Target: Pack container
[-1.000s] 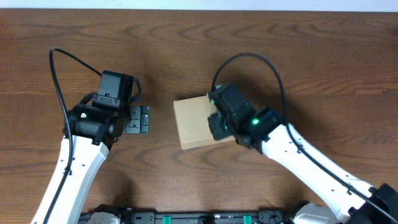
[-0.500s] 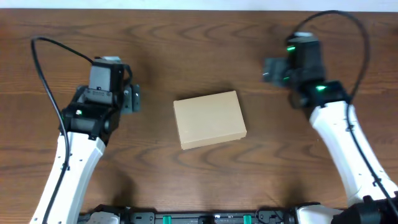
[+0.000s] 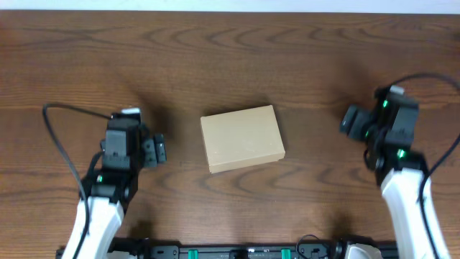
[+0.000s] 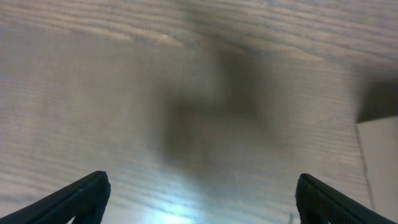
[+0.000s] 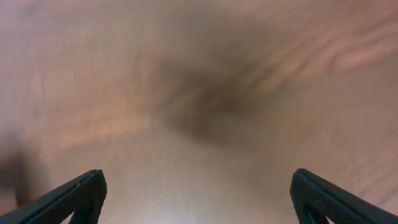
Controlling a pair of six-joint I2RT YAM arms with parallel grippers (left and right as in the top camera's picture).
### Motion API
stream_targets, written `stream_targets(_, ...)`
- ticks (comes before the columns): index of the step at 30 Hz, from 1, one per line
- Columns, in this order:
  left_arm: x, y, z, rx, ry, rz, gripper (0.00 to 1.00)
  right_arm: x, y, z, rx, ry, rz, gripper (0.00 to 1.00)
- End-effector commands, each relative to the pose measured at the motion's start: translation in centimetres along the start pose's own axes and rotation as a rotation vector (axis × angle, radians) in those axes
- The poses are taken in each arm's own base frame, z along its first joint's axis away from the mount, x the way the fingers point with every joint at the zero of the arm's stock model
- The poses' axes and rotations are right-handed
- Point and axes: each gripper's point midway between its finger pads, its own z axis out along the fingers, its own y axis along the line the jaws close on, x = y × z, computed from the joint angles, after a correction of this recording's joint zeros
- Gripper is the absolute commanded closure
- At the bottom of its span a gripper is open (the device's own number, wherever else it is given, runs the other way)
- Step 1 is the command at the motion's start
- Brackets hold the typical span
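The container (image 3: 242, 139) is a tan cardboard box lying flat in the middle of the wooden table, its lid down. My left gripper (image 3: 157, 150) is left of it, apart from the box, jaws pointing toward it. In the left wrist view that gripper (image 4: 202, 199) is open over bare wood, and a pale edge of the container (image 4: 382, 163) shows at the far right. My right gripper (image 3: 350, 121) hangs well to the right of the box. The right wrist view shows it (image 5: 198, 196) open with only blurred table between the fingers.
The brown wooden table (image 3: 230, 50) stretches behind and to both sides of the box. Black cables loop off both arms. A rail with green clips (image 3: 244, 252) runs along the front edge.
A second ago the right gripper was on the box's right edge; it has let go, opened and swung away right. The left gripper has moved only a little. The box stays put.
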Motion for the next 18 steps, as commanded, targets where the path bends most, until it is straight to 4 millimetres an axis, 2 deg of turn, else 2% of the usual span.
stream_targets(1,-0.6,-0.2,-2.2,0.045,-0.092,-0.092,0.07,3.3,1.3,-1.3,-0.063,-0.006,-0.051,0.06)
stream_targets(5,-0.9,0.4,-5.2,0.056,-0.206,-0.114,0.05,7.1,1.6,-2.5,-0.092,-0.003,-0.08,0.07)
stream_targets(9,-1.5,0.8,-7.4,0.06,-0.298,-0.091,0.02,9.2,1.9,-3.3,-0.117,-0.025,-0.101,0.07)
stream_targets(12,-1.3,1.0,-7.5,0.059,-0.298,-0.112,0.05,9.9,1.9,-3.9,-0.125,-0.036,-0.106,0.01)
stream_targets(18,-0.7,1.0,-7.3,0.058,-0.27,-0.143,0.05,10.3,1.7,-3.9,-0.122,-0.02,-0.107,0.01)
